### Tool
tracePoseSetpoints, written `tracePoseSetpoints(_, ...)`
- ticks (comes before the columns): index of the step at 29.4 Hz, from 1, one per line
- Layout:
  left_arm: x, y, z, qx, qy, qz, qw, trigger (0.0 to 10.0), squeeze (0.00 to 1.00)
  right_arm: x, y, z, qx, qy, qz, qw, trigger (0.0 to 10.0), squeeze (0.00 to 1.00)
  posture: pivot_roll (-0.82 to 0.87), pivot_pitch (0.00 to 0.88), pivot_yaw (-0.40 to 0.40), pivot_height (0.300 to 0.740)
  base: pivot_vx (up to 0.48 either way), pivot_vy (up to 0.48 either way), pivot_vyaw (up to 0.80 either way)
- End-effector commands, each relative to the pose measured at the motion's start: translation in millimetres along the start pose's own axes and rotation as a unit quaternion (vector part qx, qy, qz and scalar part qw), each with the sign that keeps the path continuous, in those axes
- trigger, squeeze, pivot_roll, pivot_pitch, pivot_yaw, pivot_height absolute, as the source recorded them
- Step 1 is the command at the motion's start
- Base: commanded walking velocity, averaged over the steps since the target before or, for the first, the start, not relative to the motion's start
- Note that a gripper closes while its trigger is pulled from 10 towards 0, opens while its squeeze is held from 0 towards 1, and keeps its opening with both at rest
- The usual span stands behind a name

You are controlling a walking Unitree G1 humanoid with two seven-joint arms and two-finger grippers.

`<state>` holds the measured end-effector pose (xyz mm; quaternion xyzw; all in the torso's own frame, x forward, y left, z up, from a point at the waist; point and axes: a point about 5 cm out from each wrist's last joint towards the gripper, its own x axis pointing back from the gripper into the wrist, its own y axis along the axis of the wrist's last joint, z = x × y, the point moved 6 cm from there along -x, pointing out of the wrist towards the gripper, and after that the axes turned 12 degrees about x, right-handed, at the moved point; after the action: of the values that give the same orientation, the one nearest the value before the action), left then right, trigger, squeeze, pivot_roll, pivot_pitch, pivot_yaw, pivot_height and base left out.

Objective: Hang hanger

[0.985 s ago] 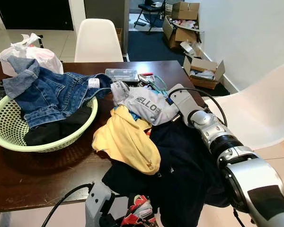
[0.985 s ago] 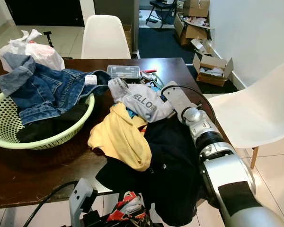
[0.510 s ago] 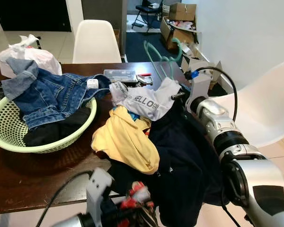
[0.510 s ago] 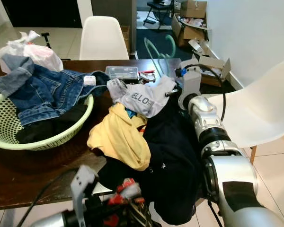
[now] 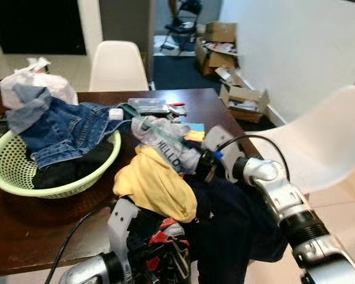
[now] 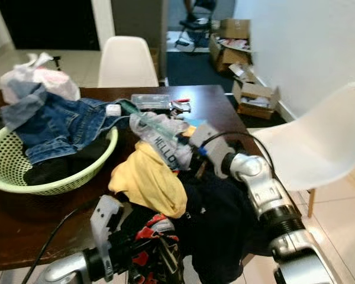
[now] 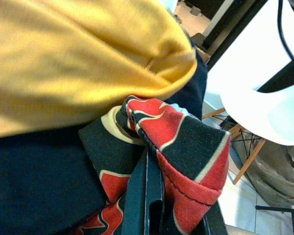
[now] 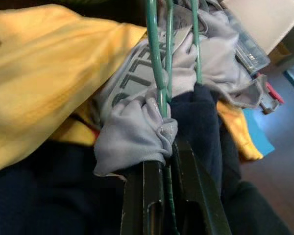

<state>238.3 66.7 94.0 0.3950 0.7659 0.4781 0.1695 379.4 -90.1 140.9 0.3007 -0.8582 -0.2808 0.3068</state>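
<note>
A green wire hanger (image 8: 159, 73) runs between the fingers of my right gripper (image 8: 162, 161), which is shut on it. A grey "HELLO" shirt (image 5: 165, 145) is bunched around the hanger next to the fingertips. In the eye views my right gripper (image 5: 204, 157) lies low over the clothes pile, and the hanger (image 5: 151, 123) points toward the basket. At the table's near edge my left gripper (image 5: 165, 248) is shut on a red and black cloth (image 7: 176, 147), under a yellow garment (image 5: 154, 183).
A dark navy garment (image 5: 236, 225) hangs over the table's near right corner. A green basket (image 5: 6, 177) with a denim jacket (image 5: 65, 127) sits on the left. White chairs stand at right (image 5: 319, 136) and behind (image 5: 115, 65). Cardboard boxes (image 5: 242, 97) lie on the floor beyond.
My right gripper swung the hanger down from its raised, upright position to lie low across the grey shirt. My left arm with the red cloth rose slightly. The camera shifted.
</note>
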Motion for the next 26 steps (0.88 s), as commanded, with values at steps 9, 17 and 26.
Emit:
tracePoseSetpoints(9,-9.8,6,-3.6,-0.007,-0.017,-0.018,1.000,10.0,0.00,-24.0,10,62.1,-0.041,0.102,0.006,0.994,10.0,1.00,0.14,0.000,-0.099,0.740,0.000,0.000,0.00)
tracePoseSetpoints(17,-10.7,6,-4.2,-0.007,-0.018,-0.021,1.000,10.0,0.00,-12.9,12,57.5,-0.038,0.110,-0.008,0.993,10.0,0.75,0.14,0.000,-0.099,0.740,0.000,0.000,0.00)
tracePoseSetpoints(26,-12.3,5,-5.8,-0.006,-0.028,-0.018,0.999,10.0,0.00,78.0,53,25.3,-0.063,0.151,-0.134,0.977,10.0,0.00,0.13,0.000,-0.093,0.740,0.000,0.000,0.00)
